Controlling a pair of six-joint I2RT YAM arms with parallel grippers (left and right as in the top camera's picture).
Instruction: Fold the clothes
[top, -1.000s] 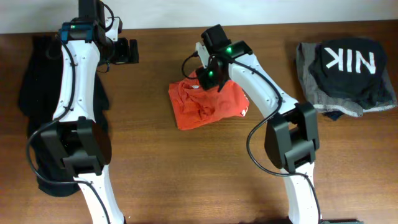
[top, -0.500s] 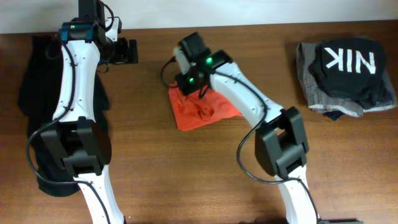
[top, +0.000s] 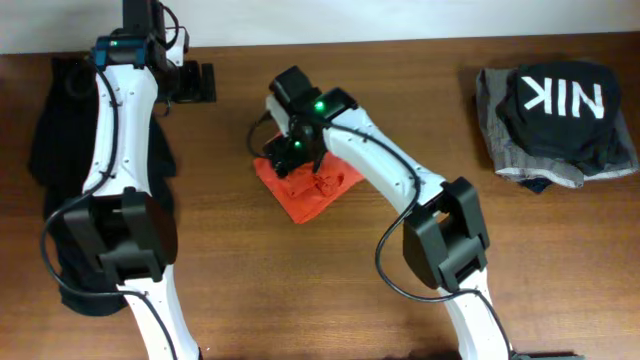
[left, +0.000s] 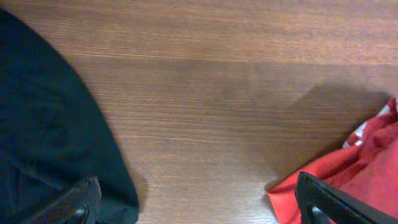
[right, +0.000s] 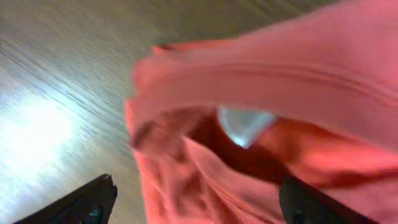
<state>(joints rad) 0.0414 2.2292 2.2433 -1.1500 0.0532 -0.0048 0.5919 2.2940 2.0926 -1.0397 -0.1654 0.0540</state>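
One orange-red T-shirt (top: 310, 195) is seen bunched in a crumpled heap near the middle of the desk (top: 300, 280). The right fingers (right: 87, 200) are spread wide just above its far left part, and nothing is gripped between them. The left fingers (left: 78, 202) are likewise held wide apart and empty over bare wood, between a dark cloth (left: 43, 124) and the T-shirt. A black shirt (top: 560, 100) is laid on a grey garment (top: 495, 130) at the right.
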